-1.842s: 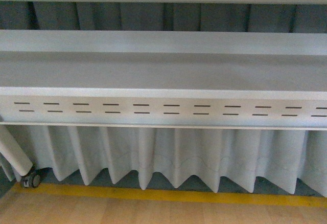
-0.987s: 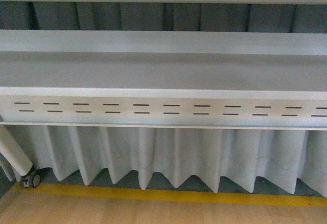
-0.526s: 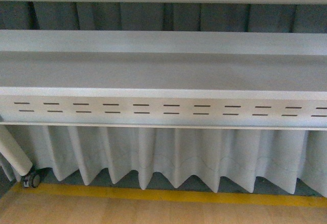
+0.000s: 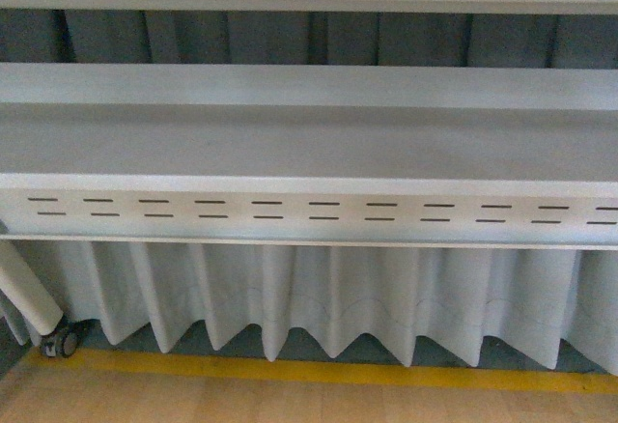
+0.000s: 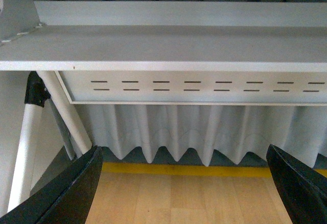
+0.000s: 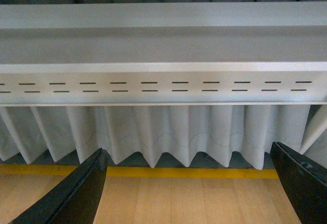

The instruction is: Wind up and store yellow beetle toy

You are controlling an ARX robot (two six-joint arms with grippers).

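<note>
The yellow beetle toy is out of view in every frame. My left gripper (image 5: 184, 183) is open and empty, its two black fingers (image 5: 71, 193) spread wide over the wooden floor. My right gripper (image 6: 189, 185) is open and empty too, black fingers (image 6: 76, 196) apart over the floor. Neither gripper shows in the front view. All three views face a grey shelf rack (image 4: 309, 143) with bare shelves.
A slotted grey panel (image 4: 309, 211) runs under the rack's lower shelf, with a pleated white curtain (image 4: 319, 297) below it. A yellow floor line (image 4: 319, 373) edges the wooden floor (image 4: 290, 404). A white slanted leg with a caster (image 4: 66, 343) stands at the lower left.
The front view has shifted slightly: the shelves sit a little lower in frame than before. Nothing else has changed.
</note>
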